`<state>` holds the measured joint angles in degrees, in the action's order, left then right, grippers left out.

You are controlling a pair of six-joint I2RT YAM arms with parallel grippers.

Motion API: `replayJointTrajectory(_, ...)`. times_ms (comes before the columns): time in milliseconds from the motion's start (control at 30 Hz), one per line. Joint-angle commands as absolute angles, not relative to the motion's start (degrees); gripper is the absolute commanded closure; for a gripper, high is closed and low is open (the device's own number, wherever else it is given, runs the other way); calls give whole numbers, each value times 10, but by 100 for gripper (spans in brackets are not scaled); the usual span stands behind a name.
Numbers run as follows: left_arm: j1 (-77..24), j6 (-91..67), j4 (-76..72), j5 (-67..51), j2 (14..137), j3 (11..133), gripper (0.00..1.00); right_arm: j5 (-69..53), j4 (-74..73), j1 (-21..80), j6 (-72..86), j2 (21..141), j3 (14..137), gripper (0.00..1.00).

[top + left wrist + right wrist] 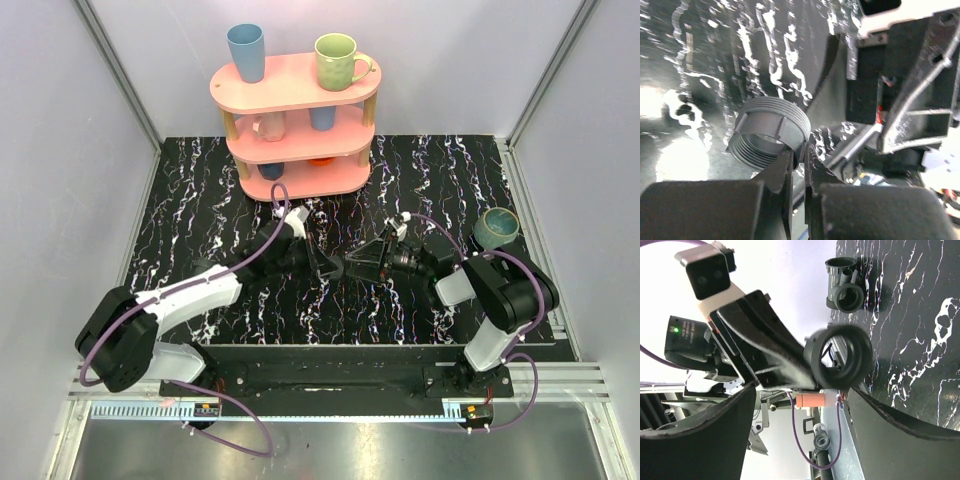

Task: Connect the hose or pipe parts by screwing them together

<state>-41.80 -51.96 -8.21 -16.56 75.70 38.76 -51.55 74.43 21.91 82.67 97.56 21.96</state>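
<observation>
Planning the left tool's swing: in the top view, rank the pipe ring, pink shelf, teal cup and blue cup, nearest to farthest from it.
1. Pipe ring, pinched in the left tool.
2. Pink shelf, just behind, bottom tier closest.
3. Teal cup, on the table, far right.
4. Blue cup, on the shelf's top, back left.

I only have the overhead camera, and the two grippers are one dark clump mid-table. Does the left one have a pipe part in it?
Observer: Yes. The left gripper is shut, pinching the wall of a threaded ring.
Operator: And the right one?
Observer: The right gripper is wide open, with the ring in front of it and not clamped.
Operator: Where is the mating piece?
Observer: A T-shaped fitting lies on the table beyond the ring, apart from it.
</observation>
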Motion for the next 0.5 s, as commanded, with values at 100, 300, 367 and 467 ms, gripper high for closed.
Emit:
replayJointTrajectory(100, -387, -372, 217, 74, 752, 492, 100, -504, 735, 207, 746, 939, 226, 14)
replayJointTrajectory(300, -324, -317, 335, 176, 854, 576, 100, -439, 369, 206, 555, 815, 280, 13)
replayJointTrajectory(367, -318, -313, 359, 209, 891, 607, 100, -386, 213, 205, 473, 744, 308, 12)
replayJointTrajectory(467, -307, -296, 360, 218, 931, 635, 100, -323, 83, 205, 398, 656, 329, 11)
